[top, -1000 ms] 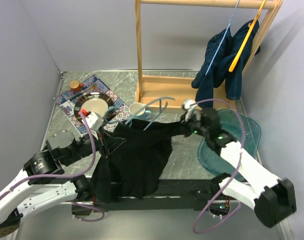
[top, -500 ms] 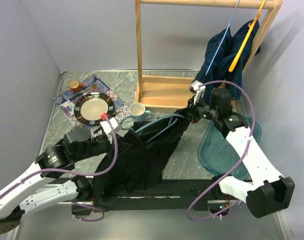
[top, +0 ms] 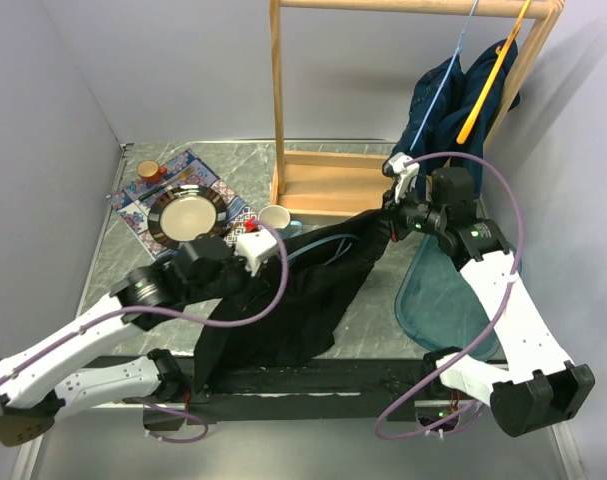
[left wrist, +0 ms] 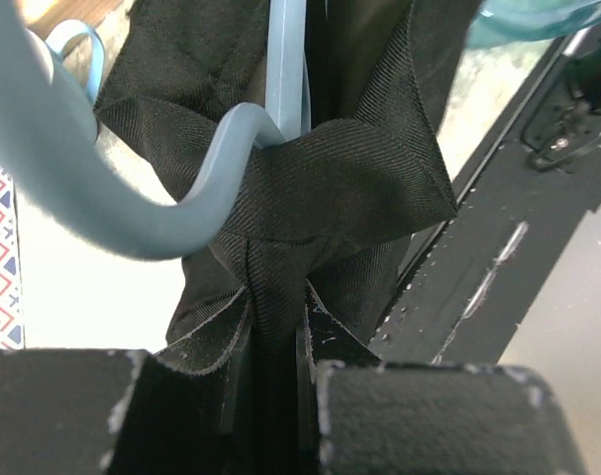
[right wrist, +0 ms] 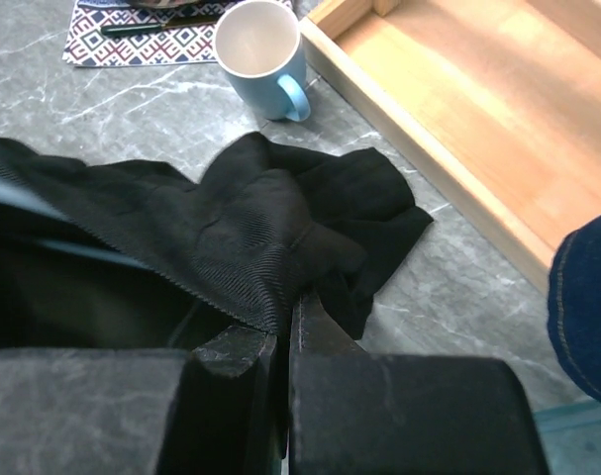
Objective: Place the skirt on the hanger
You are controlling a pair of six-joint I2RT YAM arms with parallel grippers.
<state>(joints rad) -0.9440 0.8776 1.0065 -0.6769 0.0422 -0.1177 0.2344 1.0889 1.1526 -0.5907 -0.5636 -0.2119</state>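
The soft, light skirt point(top: 303, 290) is best taken at its edges; it is pinched by the left gripper point(left wrist: 270, 346) beside the hanger point(left wrist: 161, 233) and by the right gripper point(right wrist: 283, 327).

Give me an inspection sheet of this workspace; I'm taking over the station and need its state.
Surface: grey marble table, partly under cloth.
Job's things: black skirt stretched between both hands; its fabric wraps part of the light-blue hanger.
Clutter: mug, plate on placemat, small brown cup, teal tray.
Hands: left hand shut on skirt; right hand shut on skirt.
Cables: purple cables loop from both arms; the left one crosses the skirt.
Surroundings: wooden rack holding jeans on an orange hanger.
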